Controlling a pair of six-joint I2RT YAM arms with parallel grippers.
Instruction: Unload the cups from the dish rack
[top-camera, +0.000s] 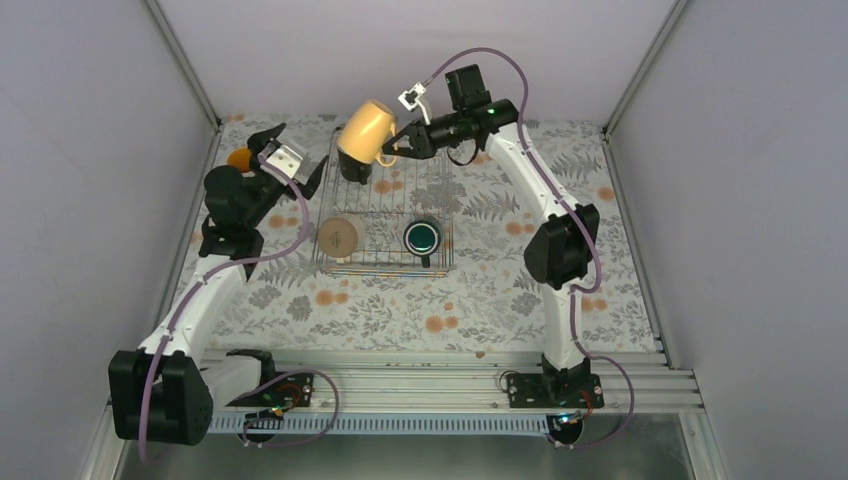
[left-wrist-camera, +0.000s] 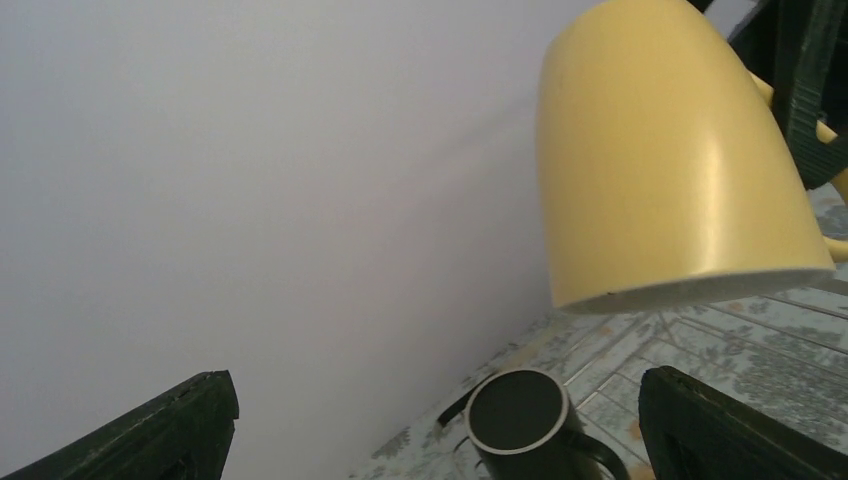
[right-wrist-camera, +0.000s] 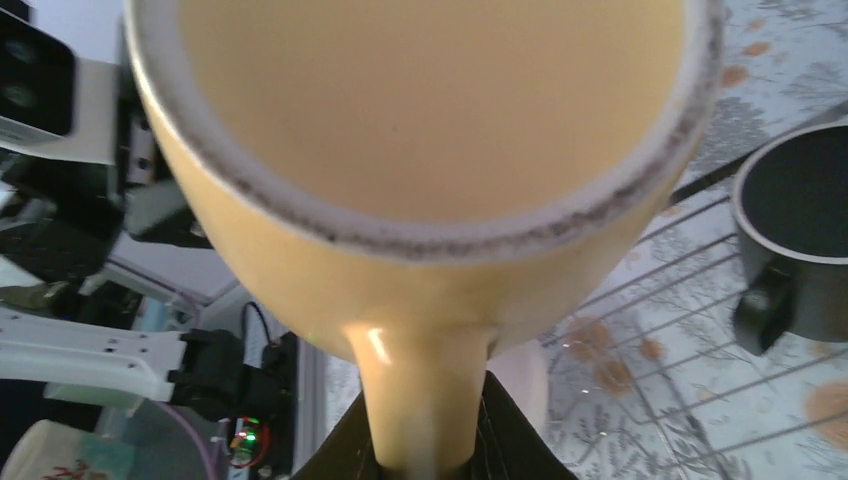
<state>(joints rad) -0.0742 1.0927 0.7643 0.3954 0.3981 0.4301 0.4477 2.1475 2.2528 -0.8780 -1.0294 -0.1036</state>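
My right gripper (top-camera: 392, 150) is shut on the handle of the yellow mug (top-camera: 365, 128) and holds it tilted in the air above the back left of the dish rack (top-camera: 440, 200). In the right wrist view the handle (right-wrist-camera: 425, 390) sits between the fingers (right-wrist-camera: 520, 440). A black mug (top-camera: 352, 168) stands in the rack just under it. A cream mug (top-camera: 340, 236) and a dark green mug (top-camera: 424, 237) sit in the rack's front row. My left gripper (top-camera: 292, 155) is open and empty beside the rack's left side, facing the black mug (left-wrist-camera: 525, 425) and the yellow mug (left-wrist-camera: 660, 160).
A small orange object (top-camera: 238, 158) lies at the back left, partly hidden behind the left arm. The grey back wall (left-wrist-camera: 250, 200) stands close behind the rack. A floral cloth (top-camera: 420, 310) covers the table.
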